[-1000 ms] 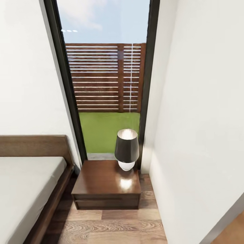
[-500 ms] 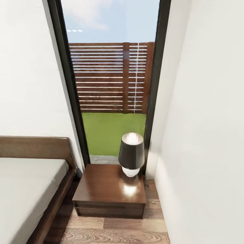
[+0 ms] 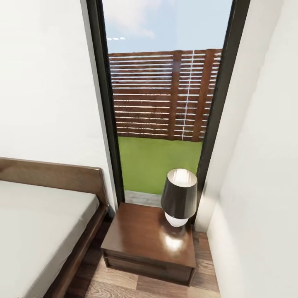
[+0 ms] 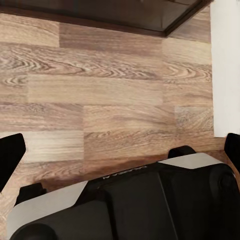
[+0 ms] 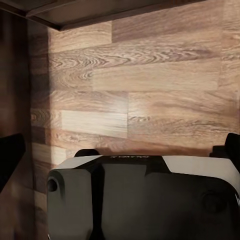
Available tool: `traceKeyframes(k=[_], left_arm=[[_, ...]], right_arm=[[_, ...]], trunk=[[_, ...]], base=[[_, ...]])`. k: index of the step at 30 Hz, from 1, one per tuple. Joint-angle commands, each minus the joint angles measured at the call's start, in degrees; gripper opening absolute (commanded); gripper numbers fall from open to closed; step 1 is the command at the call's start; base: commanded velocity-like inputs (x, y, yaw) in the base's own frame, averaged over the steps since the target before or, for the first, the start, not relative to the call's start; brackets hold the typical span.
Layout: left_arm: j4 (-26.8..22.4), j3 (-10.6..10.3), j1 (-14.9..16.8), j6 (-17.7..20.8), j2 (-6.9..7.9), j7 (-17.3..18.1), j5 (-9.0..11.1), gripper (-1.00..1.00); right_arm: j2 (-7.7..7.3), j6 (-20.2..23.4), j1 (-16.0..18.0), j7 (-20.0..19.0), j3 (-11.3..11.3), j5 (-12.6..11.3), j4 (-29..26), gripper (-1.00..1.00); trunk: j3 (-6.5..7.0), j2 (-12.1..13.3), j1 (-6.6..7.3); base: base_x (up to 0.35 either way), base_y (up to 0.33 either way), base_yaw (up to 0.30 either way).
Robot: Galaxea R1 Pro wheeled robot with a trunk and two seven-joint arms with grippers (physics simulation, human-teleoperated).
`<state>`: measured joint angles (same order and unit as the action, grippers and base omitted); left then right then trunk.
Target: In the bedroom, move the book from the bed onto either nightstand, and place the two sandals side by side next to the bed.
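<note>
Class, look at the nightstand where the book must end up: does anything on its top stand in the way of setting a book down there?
A lamp stands on the nightstand at its back corner nearer the right wall. The rest of the glossy top, toward the bed, is bare, so nothing visible blocks that part.

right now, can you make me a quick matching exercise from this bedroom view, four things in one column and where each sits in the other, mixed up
Things:
1. lamp
2. nightstand
3. bed
4. slatted fence

Places:
A. outside, beyond the grass
B. at the left of the head view, headboard against the wall
C. on the nightstand's top, at its far right
D. on the wood floor between the bed and the right-hand wall, below the window

Pairs: 1-C, 2-D, 3-B, 4-A
</note>
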<state>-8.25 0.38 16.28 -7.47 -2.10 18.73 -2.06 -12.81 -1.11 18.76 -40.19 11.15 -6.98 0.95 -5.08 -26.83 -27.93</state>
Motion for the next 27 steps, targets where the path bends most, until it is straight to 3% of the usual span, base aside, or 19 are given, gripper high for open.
traceKeyframes(k=[1,18,27], left_arm=[[0.07,0.06,0.07,-0.26,-0.01,0.08,-0.22,1.0],[0.07,0.02,0.07,-0.26,-0.01,0.08,-0.22,1.0],[0.08,0.05,0.07,-0.26,-0.75,0.08,-0.3,1.0]], right_arm=[[-0.02,-0.1,0.05,-0.24,-0.17,-0.49,0.1,1.0],[-0.02,-0.12,0.04,-0.16,-0.17,-0.49,0.1,1.0],[-0.02,-0.13,0.05,-0.15,-0.17,-0.49,0.1,1.0]], trunk=[[-0.11,-0.1,-0.05],[-0.11,-0.1,-0.05],[-0.11,-0.1,-0.05]], base=[[0.203,0.0,0.292],[0.027,-0.004,0.293],[0.174,-0.156,0.293]])
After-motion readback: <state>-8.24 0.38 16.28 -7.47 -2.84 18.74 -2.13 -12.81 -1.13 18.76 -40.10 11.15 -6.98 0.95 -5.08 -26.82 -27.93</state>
